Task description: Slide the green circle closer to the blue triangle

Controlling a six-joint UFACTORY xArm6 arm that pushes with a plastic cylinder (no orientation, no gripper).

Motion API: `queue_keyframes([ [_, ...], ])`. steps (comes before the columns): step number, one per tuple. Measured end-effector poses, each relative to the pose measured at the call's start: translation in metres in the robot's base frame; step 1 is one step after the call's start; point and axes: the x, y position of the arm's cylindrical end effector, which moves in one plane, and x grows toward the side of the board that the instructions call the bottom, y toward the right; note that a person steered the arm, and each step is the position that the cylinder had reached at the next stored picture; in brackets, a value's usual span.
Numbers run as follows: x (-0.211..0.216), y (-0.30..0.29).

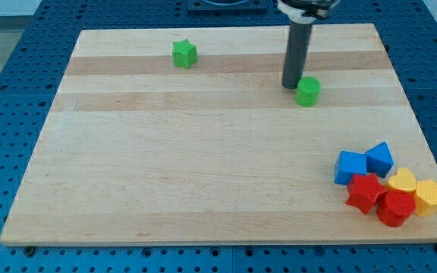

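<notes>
The green circle (307, 91) lies on the wooden board toward the view's upper right. My tip (290, 86) rests on the board right against the circle's left side, slightly above it. The blue triangle (379, 159) sits in a cluster of blocks at the view's lower right, well below and to the right of the green circle. A blue cube (350, 167) touches the triangle on its left.
A green star-like block (184, 54) lies near the view's top, left of centre. In the lower right cluster sit a red star (364, 192), a red block (395, 208), a yellow heart (403, 181) and a yellow block (430, 196). The board's right edge (423, 144) runs close to them.
</notes>
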Motion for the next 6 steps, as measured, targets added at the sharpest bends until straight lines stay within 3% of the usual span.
queue_keyframes([
  [6,0.083,0.093],
])
